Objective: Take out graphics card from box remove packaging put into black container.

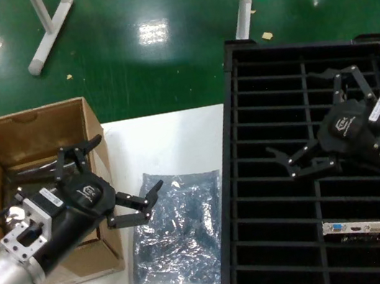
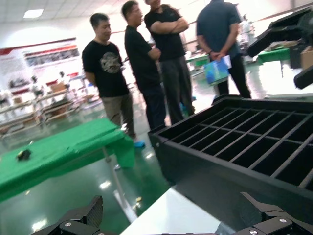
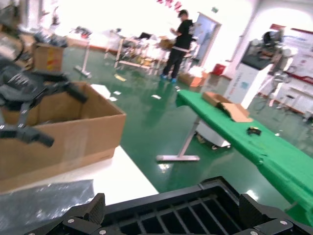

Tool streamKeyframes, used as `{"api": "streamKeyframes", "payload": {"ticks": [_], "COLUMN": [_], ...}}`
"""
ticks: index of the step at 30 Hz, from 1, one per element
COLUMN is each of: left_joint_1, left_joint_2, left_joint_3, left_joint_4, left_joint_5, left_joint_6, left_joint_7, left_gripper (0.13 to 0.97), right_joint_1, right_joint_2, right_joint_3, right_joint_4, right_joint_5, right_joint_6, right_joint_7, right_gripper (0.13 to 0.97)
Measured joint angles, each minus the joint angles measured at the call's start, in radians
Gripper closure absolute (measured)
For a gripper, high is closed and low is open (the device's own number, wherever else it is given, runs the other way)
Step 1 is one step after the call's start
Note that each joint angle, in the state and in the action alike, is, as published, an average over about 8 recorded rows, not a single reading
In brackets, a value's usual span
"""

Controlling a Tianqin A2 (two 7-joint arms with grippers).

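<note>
Hardly any readable text.

Small pale logo marks printed on the dark housings of the left end effector [image 1: 129, 204] and the right end effector [image 1: 316, 122], seen from the head view, too small to make out as letters. Round pale graphic on the black T-shirt [image 2: 104, 67] of one onlooker in the left wrist view, no words legible. Red-and-white wall board [image 2: 46, 58] behind, lettering blurred beyond reading. Red marks high on the far wall [image 3: 164, 2] in the right wrist view, likewise unreadable. No legible label on the box [image 1: 30, 153], the black container [image 1: 304, 167] or the graphics card [image 1: 361, 228].
</note>
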Motion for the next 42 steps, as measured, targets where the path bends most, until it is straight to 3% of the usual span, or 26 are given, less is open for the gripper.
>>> {"api": "streamKeyframes", "payload": {"ticks": [36, 42], "left_joint_1": [0.285, 0.315], "left_joint_2": [0.161, 0.178], "left_joint_3": [-0.038, -0.042], "left_joint_4": [-0.333, -0.369], "left_joint_5": [0.200, 0.221], "left_joint_6": [-0.646, -0.715], "left_joint_7": [-0.388, -0.430], "left_gripper": [0.132, 0.132], "right_joint_1": [-0.287, -0.318], "right_joint_2": [-0.217, -0.240], "right_joint_3": [0.143, 0.159], "right_joint_4": [-0.110, -0.121], "right_joint_5": [0.375, 0.415], "right_joint_6": [0.526, 0.583], "right_joint_7": [-0.273, -0.302], "right_gripper": [0.129, 0.129]}}
